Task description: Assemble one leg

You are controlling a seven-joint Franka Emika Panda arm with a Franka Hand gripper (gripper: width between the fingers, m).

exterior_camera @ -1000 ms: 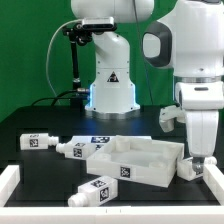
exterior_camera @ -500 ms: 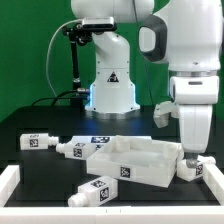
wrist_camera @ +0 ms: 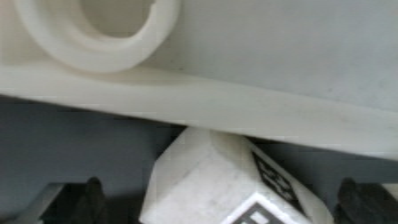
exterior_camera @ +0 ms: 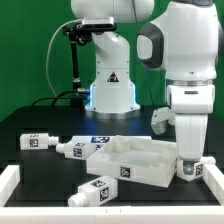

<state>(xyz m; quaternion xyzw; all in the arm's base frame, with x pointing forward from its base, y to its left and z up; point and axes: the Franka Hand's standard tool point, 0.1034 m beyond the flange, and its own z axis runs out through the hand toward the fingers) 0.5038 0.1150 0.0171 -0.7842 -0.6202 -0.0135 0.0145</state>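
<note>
A white Franka arm is hanging over a black table (exterior_camera: pixel 40 165) in front of a green backdrop (exterior_camera: pixel 30 50), its wrist pointing straight down. Taking the large white tray-like part (exterior_camera: pixel 140 160) as the centre of a clock face in the exterior view, the gripper (exterior_camera: pixel 191 168) is sitting at three o'clock, low at the tray's end. The wrist view is showing its two dark fingers (wrist_camera: pixel 75 203) spread apart, one on each side of the leg (wrist_camera: pixel 214 175), with a visible gap at either side, so they are flanking it and not pinching it. This leg, a chunky white peg with black-and-white square tags, is lying on the dark table just beside the tray's wall, below a raised round ring (wrist_camera: pixel 134 50) moulded on the tray. Three more legs are lying loose. One (exterior_camera: pixel 37 141) is resting at nine o'clock, well apart from the tray. Another (exterior_camera: pixel 78 148) is lying nearer in the same direction, just beside the tray. A third (exterior_camera: pixel 102 189) is lying at seven o'clock, near the table's front white rim (exterior_camera: pixel 8 182). The arm's base (exterior_camera: pixel 110 80) is standing at twelve o'clock, behind the tray.
</note>
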